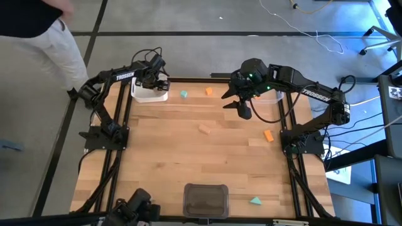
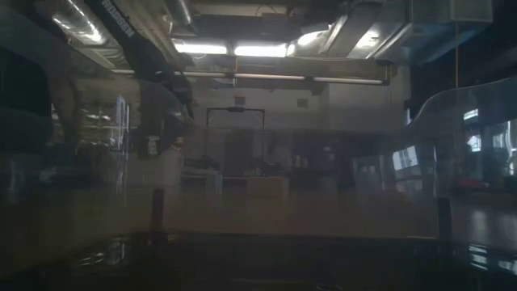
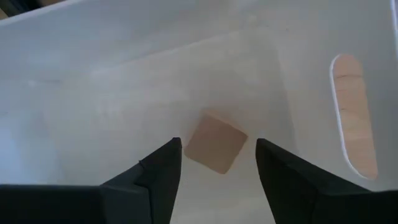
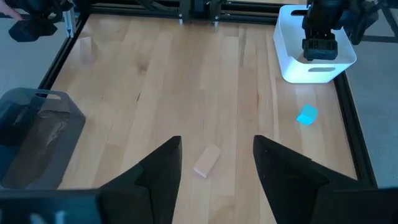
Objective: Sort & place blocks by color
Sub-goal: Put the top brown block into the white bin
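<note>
One pale wooden cube (image 3: 216, 144) lies in the white tray (image 3: 112, 81), between the left gripper's (image 3: 217, 163) open, empty fingers.

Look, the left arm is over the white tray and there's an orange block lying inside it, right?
Almost. The left end effector is over the white tray, with its fingers open, but the block inside is pale natural wood, not orange. The left wrist view shows it lying on the tray's floor. The orange blocks are out on the table, as the high view shows.
</note>
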